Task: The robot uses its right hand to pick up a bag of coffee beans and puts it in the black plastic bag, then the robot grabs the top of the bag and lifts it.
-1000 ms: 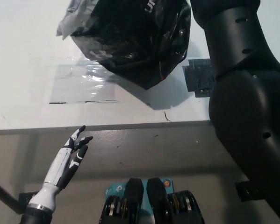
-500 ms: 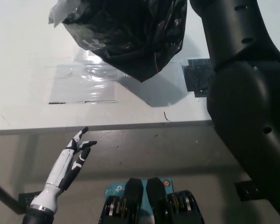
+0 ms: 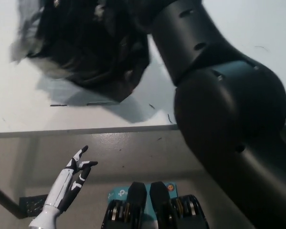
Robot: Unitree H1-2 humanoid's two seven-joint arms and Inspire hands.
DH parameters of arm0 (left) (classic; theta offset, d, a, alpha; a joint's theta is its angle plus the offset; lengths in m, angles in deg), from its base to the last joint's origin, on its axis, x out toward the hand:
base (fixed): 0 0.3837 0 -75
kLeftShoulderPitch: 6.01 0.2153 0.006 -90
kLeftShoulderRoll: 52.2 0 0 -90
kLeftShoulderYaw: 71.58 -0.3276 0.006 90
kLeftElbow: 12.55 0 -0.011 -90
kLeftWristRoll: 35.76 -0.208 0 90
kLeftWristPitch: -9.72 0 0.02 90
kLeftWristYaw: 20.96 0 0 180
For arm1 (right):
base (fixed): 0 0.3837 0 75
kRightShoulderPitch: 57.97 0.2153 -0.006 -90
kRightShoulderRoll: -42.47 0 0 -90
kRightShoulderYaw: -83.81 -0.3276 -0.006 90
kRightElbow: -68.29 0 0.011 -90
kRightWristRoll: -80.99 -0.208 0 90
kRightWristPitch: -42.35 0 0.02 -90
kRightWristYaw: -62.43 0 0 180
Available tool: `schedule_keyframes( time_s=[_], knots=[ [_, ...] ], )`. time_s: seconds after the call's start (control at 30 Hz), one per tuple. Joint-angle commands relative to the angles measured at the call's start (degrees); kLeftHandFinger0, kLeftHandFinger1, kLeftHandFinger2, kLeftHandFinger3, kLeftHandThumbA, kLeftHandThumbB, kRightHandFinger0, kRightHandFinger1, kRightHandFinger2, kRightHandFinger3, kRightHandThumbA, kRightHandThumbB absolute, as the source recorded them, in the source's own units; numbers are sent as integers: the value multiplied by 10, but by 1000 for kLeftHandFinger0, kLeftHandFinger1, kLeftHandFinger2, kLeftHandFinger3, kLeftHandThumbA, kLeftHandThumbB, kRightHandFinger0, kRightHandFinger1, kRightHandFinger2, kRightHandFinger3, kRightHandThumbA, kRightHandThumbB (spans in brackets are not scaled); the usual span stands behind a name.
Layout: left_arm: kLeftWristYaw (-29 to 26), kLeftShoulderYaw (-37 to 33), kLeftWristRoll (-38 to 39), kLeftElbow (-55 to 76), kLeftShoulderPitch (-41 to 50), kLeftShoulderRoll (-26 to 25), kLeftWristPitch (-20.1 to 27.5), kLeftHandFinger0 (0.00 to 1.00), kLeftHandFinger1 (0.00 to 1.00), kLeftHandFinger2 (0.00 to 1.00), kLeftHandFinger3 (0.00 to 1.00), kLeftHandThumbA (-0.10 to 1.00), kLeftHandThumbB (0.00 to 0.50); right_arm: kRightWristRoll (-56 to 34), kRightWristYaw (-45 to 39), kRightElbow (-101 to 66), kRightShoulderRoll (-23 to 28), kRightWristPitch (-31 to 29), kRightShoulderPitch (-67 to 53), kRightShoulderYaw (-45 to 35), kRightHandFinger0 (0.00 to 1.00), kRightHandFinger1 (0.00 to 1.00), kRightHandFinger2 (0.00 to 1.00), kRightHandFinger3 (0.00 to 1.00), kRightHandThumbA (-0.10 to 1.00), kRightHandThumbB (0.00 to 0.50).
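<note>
Tabletop [image 3: 18,114] fills the upper half of our head view, a pale white surface whose front edge runs almost level across the picture. Below that edge we see a grey-brown floor with a faint sheen and a few small dark specks. On the table we make out a thin dark line [image 3: 85,103] near the front (tape or a mark, we cannot tell which) and a couple of small dark scratches or threads [image 3: 170,118] close to the edge. The black plastic bag [image 3: 92,52] sits at the upper left, blurred, crumpled and glossy, with a pale, translucent scrap [image 3: 26,40] showing at its left side; it casts a grey shadow [image 3: 76,98] on the table below it, and its top runs out of the picture. We cannot see the bag of coffee beans. The black right arm [image 3: 224,100] crosses the picture from the lower right up to the bag's top, bulking large over the table's right side; its hand is out of view. The white left hand [image 3: 76,167] rests low at the lower left, over the floor and well apart from the table, its fingers spread and holding nothing.
</note>
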Motion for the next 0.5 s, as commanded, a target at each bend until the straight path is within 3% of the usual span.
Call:
schedule_keyframes(
  time_s=[0.0,0.17,0.27,0.3,0.47],
  knots=[
    [-15,6,-4,25,3,-1,10,898,803,740,1000,1000,137,-28,-30,-12,11,-70,72,8,0,72,559,725,-19,0],
    [-12,5,-6,26,4,-1,12,897,800,746,1000,1000,141,-28,-23,-14,23,-73,57,11,0,171,678,900,-50,0],
    [-13,5,-9,27,3,-2,10,912,800,746,1000,1000,149,-27,-22,-9,34,-79,50,14,0,201,672,930,-46,0],
    [-12,4,-10,28,1,-3,8,910,800,749,1000,1000,154,-29,-17,-7,40,-81,47,12,0,220,685,1000,-69,0],
    [-9,3,-12,29,-2,-4,4,919,808,766,1000,1000,155,-24,-8,7,65,-91,36,18,0,251,681,1000,-82,0]
  ],
)
